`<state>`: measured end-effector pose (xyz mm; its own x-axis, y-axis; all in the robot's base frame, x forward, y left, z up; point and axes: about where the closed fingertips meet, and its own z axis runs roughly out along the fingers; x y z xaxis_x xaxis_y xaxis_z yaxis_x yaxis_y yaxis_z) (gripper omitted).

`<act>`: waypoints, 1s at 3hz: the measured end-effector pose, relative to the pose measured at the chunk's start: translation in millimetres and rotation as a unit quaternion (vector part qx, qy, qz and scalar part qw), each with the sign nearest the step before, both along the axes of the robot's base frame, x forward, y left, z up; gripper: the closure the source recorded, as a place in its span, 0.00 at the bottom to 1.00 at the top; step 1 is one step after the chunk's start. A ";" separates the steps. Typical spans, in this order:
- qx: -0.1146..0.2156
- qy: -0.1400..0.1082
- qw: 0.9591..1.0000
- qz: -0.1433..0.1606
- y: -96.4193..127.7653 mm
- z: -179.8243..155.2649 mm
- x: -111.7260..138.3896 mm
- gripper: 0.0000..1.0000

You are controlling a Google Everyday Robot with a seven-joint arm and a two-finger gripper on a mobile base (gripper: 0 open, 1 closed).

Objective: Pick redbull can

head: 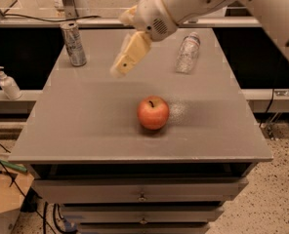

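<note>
At the table's [86, 126] back-left corner stands the can [73, 44], upright, close to both the left edge and the rear edge, with nothing touching it. Right of it and nearer the camera, the gripper [120, 68] hangs above the tabletop, tilted down toward the left, well apart from the can. Whether the claw is wide or narrow I cannot tell. The white arm [183, 4] reaches in from the upper right.

Bare tabletop lies between gripper and can, so nothing stands in the way on that side. A clear bottle [187, 52] sits at the back right, beyond the arm, well apart from the can. An apple [153, 112] rests near the table's middle, forward of the gripper and off the line to the can.

Behind the can runs a ledge with a metal post [69, 1] rising just beyond the table's rear edge, so room is tight there. Left of the table, lower down, a soap dispenser [8, 83] stands on a shelf. Front and left portions of the tabletop are bare. Drawers [142, 191] sit under the front edge.
</note>
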<state>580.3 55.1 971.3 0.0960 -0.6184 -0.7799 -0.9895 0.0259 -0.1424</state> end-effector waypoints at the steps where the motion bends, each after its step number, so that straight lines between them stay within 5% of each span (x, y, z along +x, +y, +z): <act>1: 0.042 -0.001 0.999 -0.025 24.9 -15.2 25.6 0.00; 3: 0.114 -0.005 0.988 -0.102 58.4 -36.9 84.1 0.00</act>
<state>664.3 113.5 934.3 -0.0034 -0.4332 -0.9013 -0.9590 0.2567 -0.1198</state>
